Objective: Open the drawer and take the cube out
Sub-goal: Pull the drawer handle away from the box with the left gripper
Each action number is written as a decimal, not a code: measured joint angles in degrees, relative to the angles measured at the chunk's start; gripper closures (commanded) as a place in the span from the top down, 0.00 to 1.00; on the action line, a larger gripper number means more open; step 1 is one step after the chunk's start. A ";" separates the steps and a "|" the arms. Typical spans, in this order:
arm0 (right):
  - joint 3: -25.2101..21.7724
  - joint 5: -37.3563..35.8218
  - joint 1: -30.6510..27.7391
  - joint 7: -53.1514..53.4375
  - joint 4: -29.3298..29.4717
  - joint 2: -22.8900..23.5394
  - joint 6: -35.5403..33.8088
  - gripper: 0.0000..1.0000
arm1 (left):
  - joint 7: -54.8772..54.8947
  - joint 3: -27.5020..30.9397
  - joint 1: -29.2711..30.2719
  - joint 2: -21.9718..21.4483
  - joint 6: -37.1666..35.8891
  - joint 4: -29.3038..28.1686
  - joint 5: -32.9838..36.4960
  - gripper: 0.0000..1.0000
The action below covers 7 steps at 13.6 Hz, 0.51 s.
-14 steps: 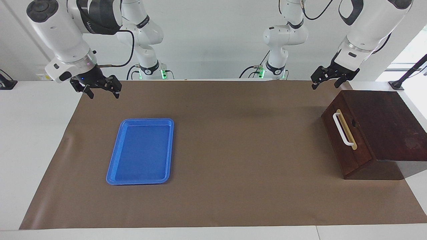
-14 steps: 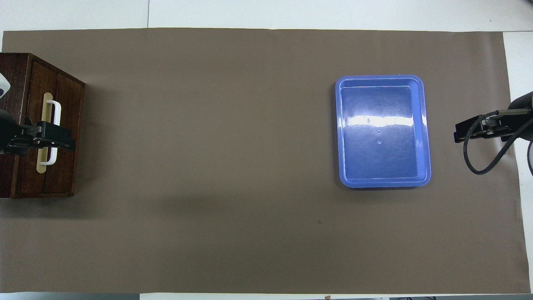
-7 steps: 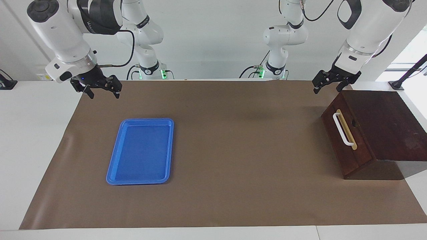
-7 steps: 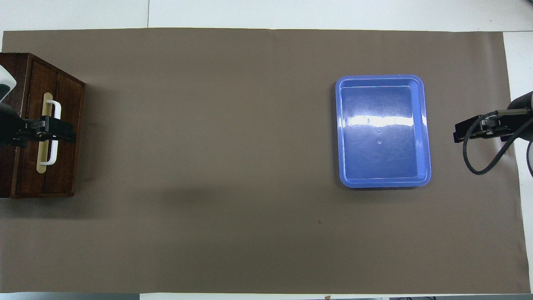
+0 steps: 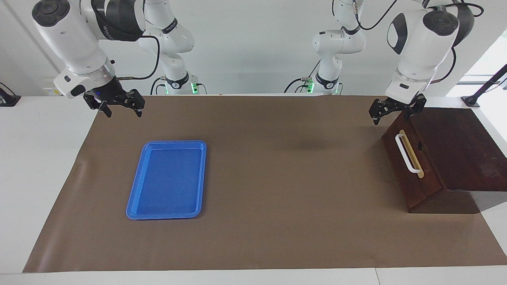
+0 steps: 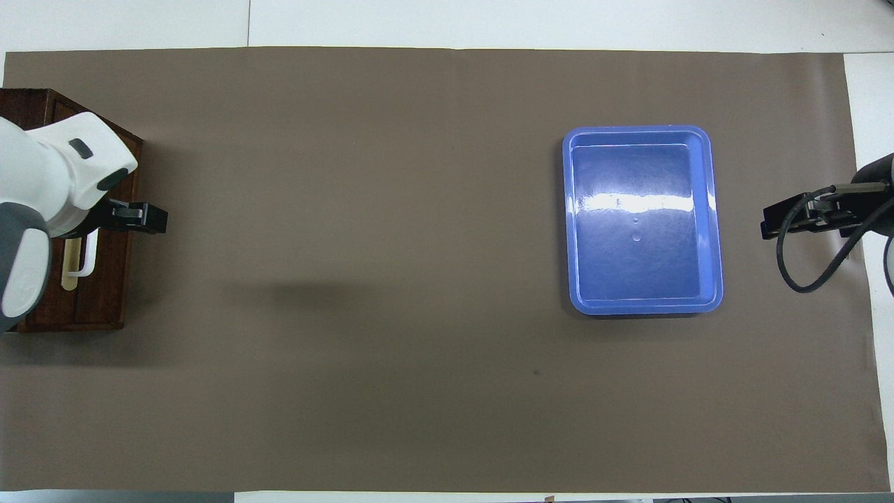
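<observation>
A dark reddish-brown wooden drawer [image 5: 412, 166] sits closed in its cabinet [image 5: 459, 146] at the left arm's end of the tabletop [image 5: 23, 158], its front turned toward the middle of the brown mat [image 5: 285, 190] that covers most of the surface. A white bar handle [image 5: 406, 153] runs along a tan strip on the drawer front, with a small notch just beside the strip. The cube cannot be seen in either view. The left gripper [image 5: 393, 109] hangs in the air over the upper edge of the drawer front, at the corner nearer to the robots, its jaws spread wide and holding nothing; it does not touch the handle. In the overhead view the left arm's white wrist covers much of the cabinet's top, and the left gripper [image 6: 136, 216] pokes out past the drawer front over the mat. A flat blue tray [image 5: 202, 178] lies on the mat toward the right arm's end of the tabletop, well apart from the drawer, with nothing in it. The right arm waits with its right gripper [image 5: 121, 106] raised over the middle of the mat's end edge on its own side, jaws also spread wide and empty; in the overhead view the right gripper [image 6: 789, 218] shows at the mat's edge beside the tray, a black cable looping beneath it.
</observation>
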 measured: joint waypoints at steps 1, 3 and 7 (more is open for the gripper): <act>0.01 0.00 0.00 0.00 0.00 0.00 0.00 1.00 | 0.11 -0.04 -0.34 1.38 1.64 -0.63 1.69 1.00; 0.01 0.00 0.00 0.00 0.00 0.00 0.00 1.00 | 0.80 0.29 -0.16 4.28 4.74 -1.33 4.03 1.00; 0.01 0.00 0.00 0.00 0.00 0.00 0.00 1.00 | 1.66 1.01 3.49 6.21 9.86 -4.03 5.03 1.00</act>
